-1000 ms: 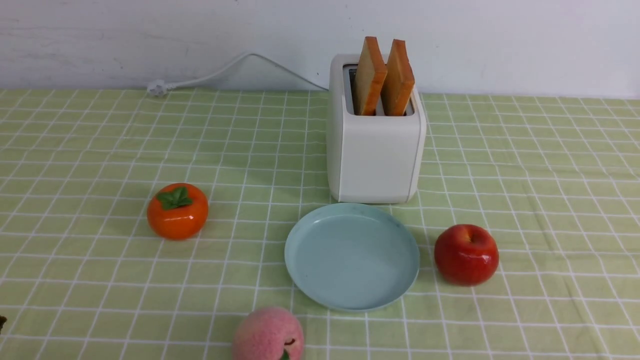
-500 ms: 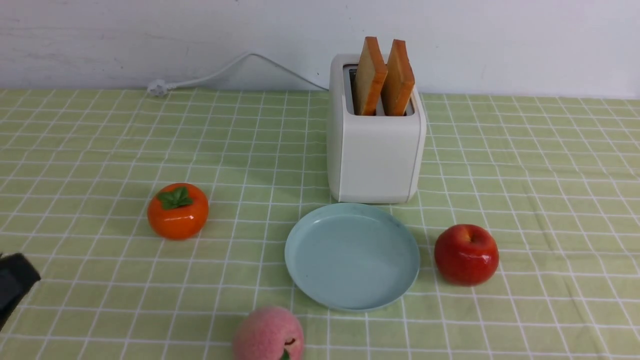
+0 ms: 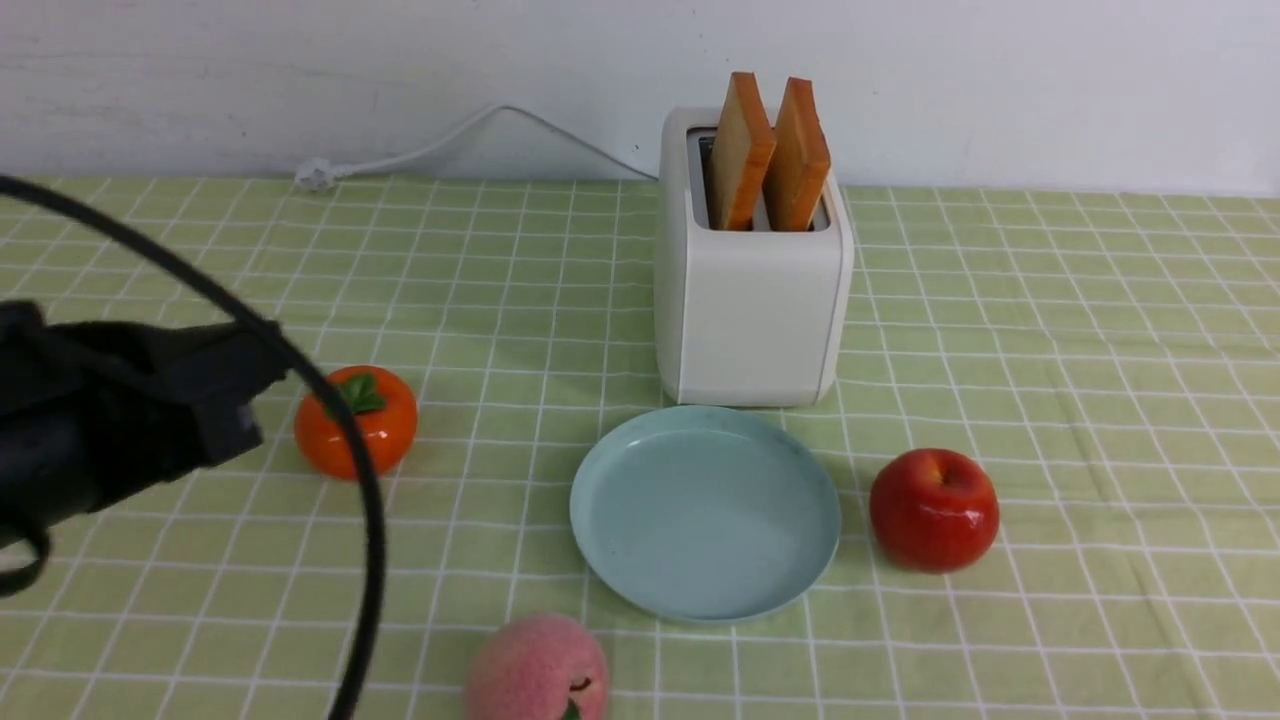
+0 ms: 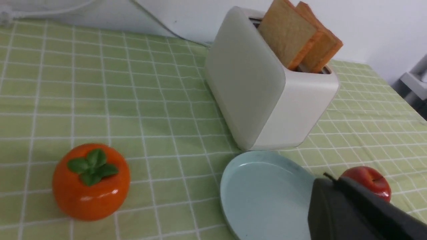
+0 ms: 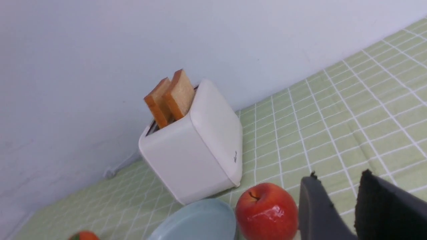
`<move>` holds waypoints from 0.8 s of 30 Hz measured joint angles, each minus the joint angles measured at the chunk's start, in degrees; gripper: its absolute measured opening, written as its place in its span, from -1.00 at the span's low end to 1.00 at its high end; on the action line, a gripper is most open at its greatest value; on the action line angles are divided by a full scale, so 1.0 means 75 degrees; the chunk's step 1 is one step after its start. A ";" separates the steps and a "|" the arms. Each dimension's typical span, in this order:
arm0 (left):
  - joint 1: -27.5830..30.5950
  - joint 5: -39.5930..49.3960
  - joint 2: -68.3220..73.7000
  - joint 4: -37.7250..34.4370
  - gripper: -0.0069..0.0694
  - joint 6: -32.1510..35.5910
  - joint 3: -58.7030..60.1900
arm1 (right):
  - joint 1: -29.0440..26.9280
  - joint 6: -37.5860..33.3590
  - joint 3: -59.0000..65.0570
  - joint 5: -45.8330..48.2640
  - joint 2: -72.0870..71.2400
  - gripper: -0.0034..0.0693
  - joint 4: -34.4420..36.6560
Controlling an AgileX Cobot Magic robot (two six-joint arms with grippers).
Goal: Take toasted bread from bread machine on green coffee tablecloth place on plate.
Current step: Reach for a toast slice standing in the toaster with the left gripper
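Note:
Two slices of toasted bread [image 3: 742,150] [image 3: 797,155] stand upright in the slots of the white bread machine [image 3: 750,320], on the green coffee tablecloth [image 3: 1050,350]. The pale blue plate [image 3: 700,515] lies bare just in front of the machine. My left gripper [image 3: 265,370] hangs at the left, short of the plate, its jaws shut on nothing [image 4: 328,180]. My right gripper [image 5: 338,178] is outside the front view. The right wrist view shows it open and holding nothing, beside a red apple, well short of the bread [image 5: 180,95].
An orange persimmon-like fruit [image 3: 375,425] sits just beyond the left gripper. A red apple [image 3: 933,510] lies right of the plate, a pink peach [image 3: 537,670] at the front edge. The white power cord [image 3: 430,145] runs along the wall. A black cable [image 3: 370,520] loops off the left arm.
My left arm has come in from the lower left edge and moved rightward and forward, reaching up beside the orange fruit. The bread, the plate and the fruits have not moved.

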 joint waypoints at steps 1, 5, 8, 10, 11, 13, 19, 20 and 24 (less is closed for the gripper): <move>-0.0368 -0.0276 0.0283 -0.0268 -0.85 0.0333 -0.0137 | 0.0000 -0.0156 -0.0331 0.0387 0.0141 -0.44 -0.0105; -0.1780 -0.1464 0.1398 -0.1125 -0.85 0.1472 -0.0795 | 0.0000 -0.1306 -0.1851 0.2200 0.0981 -0.60 -0.0282; -0.2628 -0.2510 0.2394 -0.1491 -0.85 0.1993 -0.1343 | 0.0000 -0.2174 -0.2650 0.3174 0.1497 -0.67 -0.0219; -0.3019 -0.3228 0.3143 -0.1551 -0.82 0.2134 -0.1808 | 0.0000 -0.2665 -0.2929 0.3463 0.1687 -0.68 -0.0027; -0.3176 -0.3550 0.3595 -0.1478 -0.76 0.2153 -0.2152 | 0.0000 -0.3058 -0.3023 0.3560 0.1749 -0.68 0.0166; -0.3343 -0.3743 0.4353 -0.1240 -0.63 0.2127 -0.2620 | 0.0000 -0.3553 -0.3036 0.3625 0.1795 -0.68 0.0395; -0.3427 -0.3927 0.6032 -0.0534 -0.09 0.1630 -0.3915 | 0.0000 -0.4475 -0.3036 0.3713 0.1803 -0.68 0.1135; -0.3427 -0.4290 0.6532 -0.0466 0.09 0.1449 -0.4323 | 0.0000 -0.4607 -0.3036 0.3755 0.1803 -0.68 0.1280; -0.3415 -0.5176 0.7373 -0.0396 0.42 0.1297 -0.5132 | 0.0000 -0.4711 -0.3036 0.3828 0.1803 -0.67 0.1352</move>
